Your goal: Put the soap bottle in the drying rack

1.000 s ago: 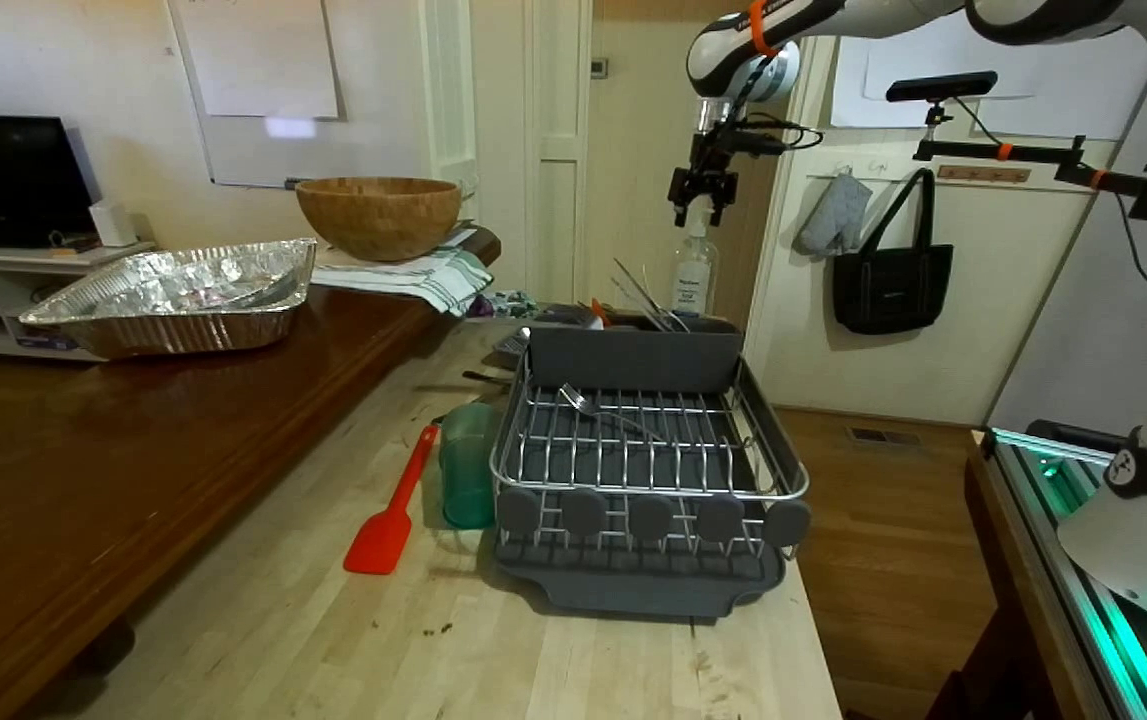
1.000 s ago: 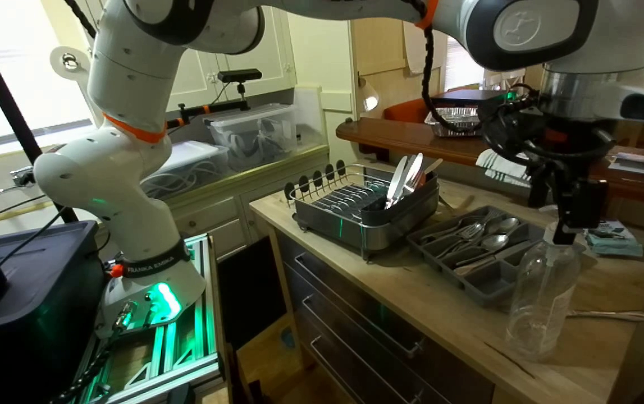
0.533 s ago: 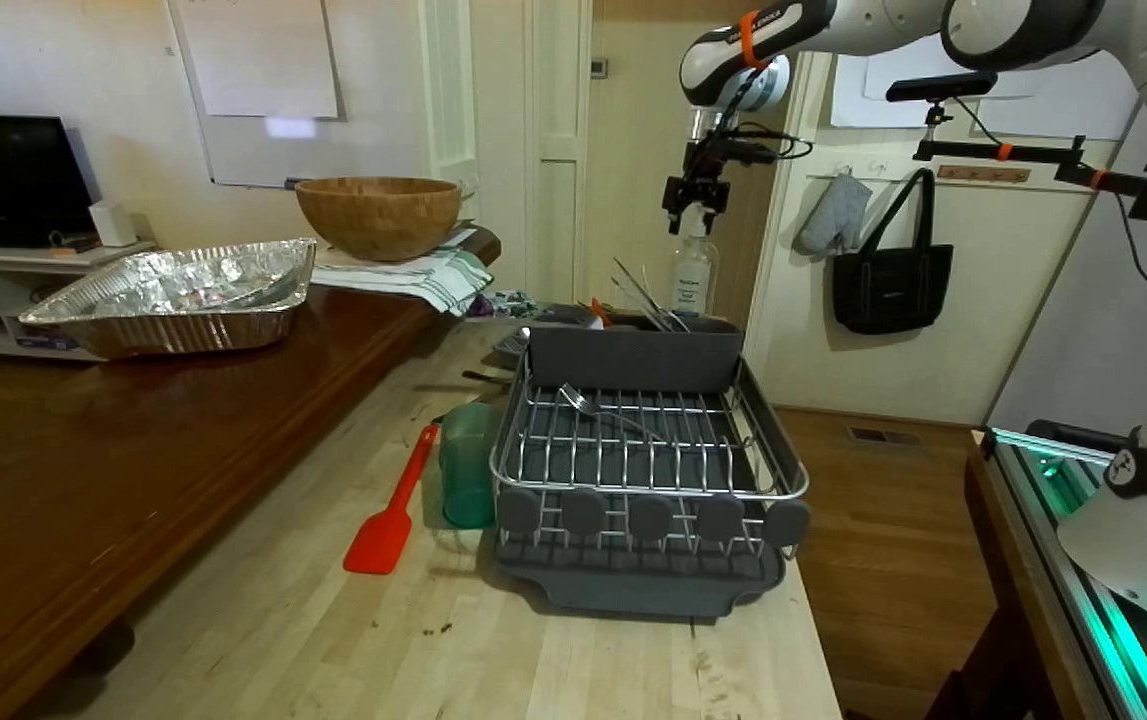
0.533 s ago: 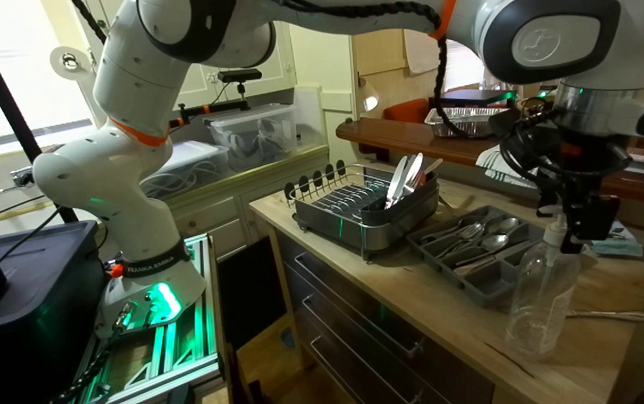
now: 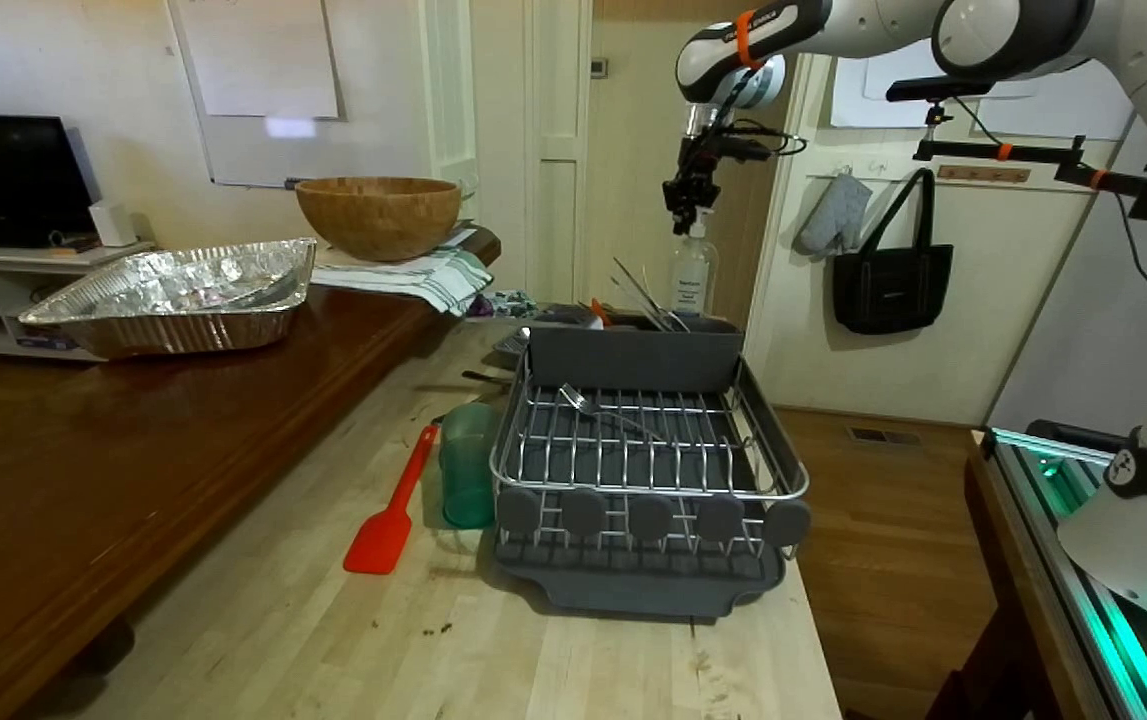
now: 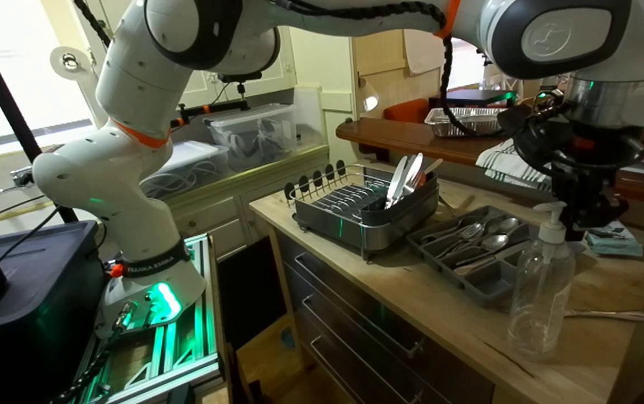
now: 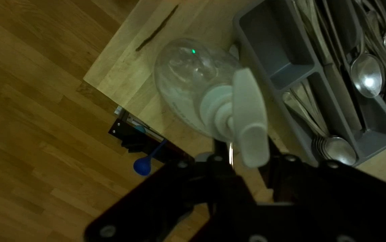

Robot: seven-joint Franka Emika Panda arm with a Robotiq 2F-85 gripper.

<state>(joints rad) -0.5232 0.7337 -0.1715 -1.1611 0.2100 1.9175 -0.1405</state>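
The clear soap bottle (image 6: 540, 297) with its white pump top stands upright on the near end of the counter. From above, the wrist view looks down on the bottle's white pump head (image 7: 250, 111), which covers part of the jaws. My gripper (image 7: 245, 149) is closing around the bottle's pump head, a finger (image 7: 219, 146) on each side; the exact contact is hidden. In an exterior view the gripper (image 5: 686, 220) shows at the bottle (image 5: 693, 278). Farther along the counter is the grey drying rack (image 6: 327, 224), wire-railed, with a fork (image 5: 583, 402) lying in it.
Between bottle and rack sits a grey cutlery tray (image 6: 482, 294). Knives (image 6: 406, 177) stick up from the rack's near end. Beside the rack lie a green cup (image 5: 468, 465) and a red spatula (image 5: 388, 530). A raised wooden bar (image 5: 233, 420) carries a foil pan (image 5: 193, 330) and wooden bowl (image 5: 378, 215).
The fingers have come closer together from wide apart at the bottle's pump head. Meanwhile the arm has shifted slightly sideways, and the bottle's top has moved only a little.
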